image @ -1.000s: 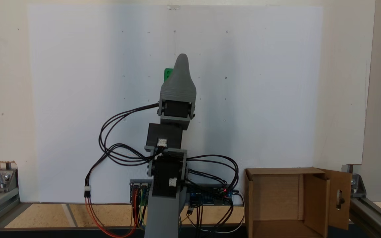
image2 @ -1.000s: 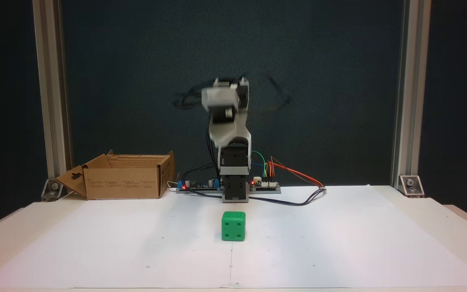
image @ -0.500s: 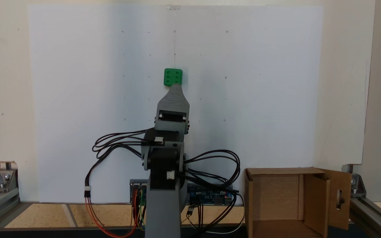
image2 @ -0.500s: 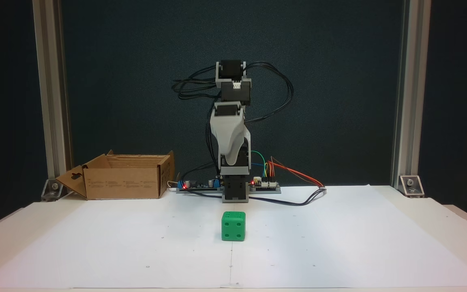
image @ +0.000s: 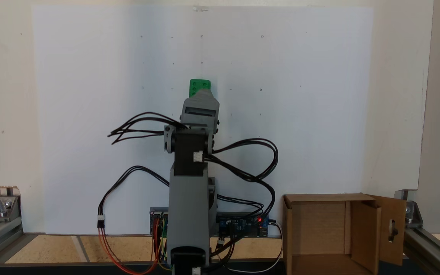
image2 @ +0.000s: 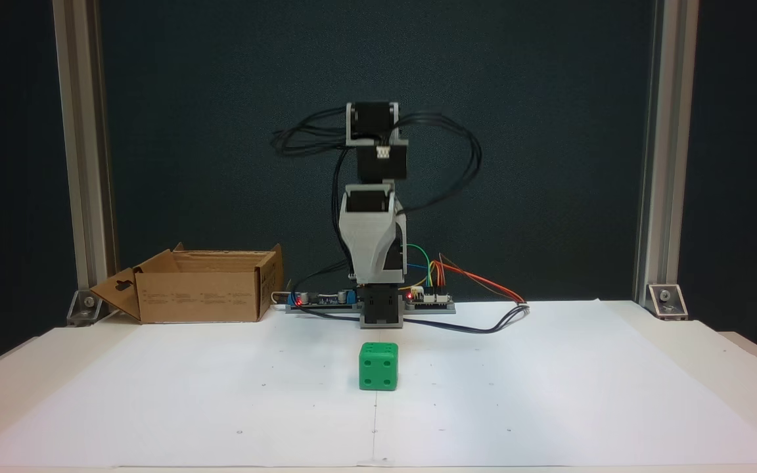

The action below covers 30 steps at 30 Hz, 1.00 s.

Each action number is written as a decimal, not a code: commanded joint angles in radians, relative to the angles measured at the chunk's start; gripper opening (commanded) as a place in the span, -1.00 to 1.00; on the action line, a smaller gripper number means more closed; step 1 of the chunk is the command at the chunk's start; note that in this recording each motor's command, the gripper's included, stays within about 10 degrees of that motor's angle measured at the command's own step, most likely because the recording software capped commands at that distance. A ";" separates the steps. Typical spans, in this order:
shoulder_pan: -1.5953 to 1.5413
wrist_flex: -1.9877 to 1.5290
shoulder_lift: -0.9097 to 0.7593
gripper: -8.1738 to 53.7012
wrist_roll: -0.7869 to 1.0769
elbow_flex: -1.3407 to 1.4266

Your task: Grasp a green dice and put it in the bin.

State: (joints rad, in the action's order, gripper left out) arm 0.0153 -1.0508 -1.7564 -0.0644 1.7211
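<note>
Dice [image2: 378,366] sits on the white paper sheet [image2: 549,394] that covers the tabletop, near the middle of the sheet, on a thin pencil line running toward the front edge. It rests flat on one face, with round pips showing on its top and front. In the view from above, the dice [image: 196,85] shows as a green square partly covered by the grey gripper housing; its left side and top edge remain visible.

The arm [image2: 373,217] stands at the back edge of the sheet, folded up tall, with the gripper [image2: 373,281] pointing downward just in front of the base. In the front view the gripper hangs above and behind the dice, clearly apart from it, with bare paper between them. Its jaws lie one behind the other for both cameras, so whether they are spread or closed cannot be told. Nothing is held in them.

The bin [image2: 201,286] stands at the back left corner of the tabletop in the front view, open at the top, with a slotted flap folded out to its left. From above, the bin [image: 319,233] lies at the lower right, well apart from the dice.

Black cables [image: 250,168] loop out from the arm's joints on both sides. A circuit board [image2: 428,299] with coloured wires lies beside the base.
</note>
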 commanded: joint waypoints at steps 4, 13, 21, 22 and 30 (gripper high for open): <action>-0.003 0.114 0.100 0.71 -0.046 -0.080; -0.005 0.166 0.172 0.72 -0.046 -0.078; -0.012 0.192 0.173 0.71 -0.052 -0.061; -0.012 0.229 0.173 0.71 -0.052 -0.037; -0.017 0.333 0.173 0.69 -0.061 0.049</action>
State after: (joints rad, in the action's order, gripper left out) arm 0.0000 -0.7363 -1.5769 -0.0782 1.7840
